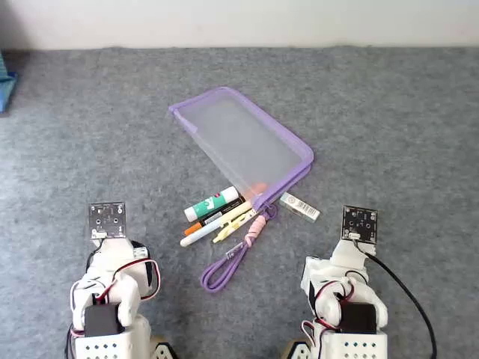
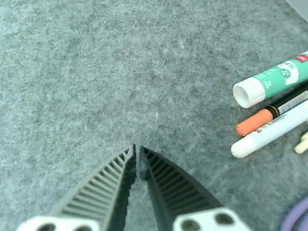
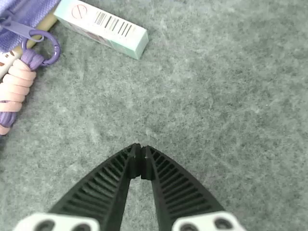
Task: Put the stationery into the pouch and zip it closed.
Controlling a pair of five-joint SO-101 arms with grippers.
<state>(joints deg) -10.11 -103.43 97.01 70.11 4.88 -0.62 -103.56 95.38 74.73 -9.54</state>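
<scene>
A translucent pouch (image 1: pixel 243 146) with purple trim lies diagonally in the middle of the grey mat. At its near end lie a green-and-white glue stick (image 1: pixel 212 204) (image 2: pixel 274 79), an orange-capped pen (image 1: pixel 213 215) (image 2: pixel 269 114), a white marker (image 1: pixel 202 232) (image 2: pixel 269 136) and a yellow item (image 1: pixel 232 223). A boxed eraser (image 1: pixel 299 207) (image 3: pixel 101 28) lies to the pouch's right. A purple strap (image 1: pixel 224 267) with a pink coil (image 3: pixel 14 91) trails from the zipper pull (image 3: pixel 33 38). My left gripper (image 2: pixel 136 161) is shut over bare mat, left of the pens. My right gripper (image 3: pixel 140 161) is shut, near the eraser.
Both arms sit at the near edge of the mat, the left arm (image 1: pixel 108 292) and the right arm (image 1: pixel 348 295). A black cable (image 1: pixel 408 295) runs off the right arm. A blue object (image 1: pixel 6 82) shows at the far left edge. A pale wall borders the far side.
</scene>
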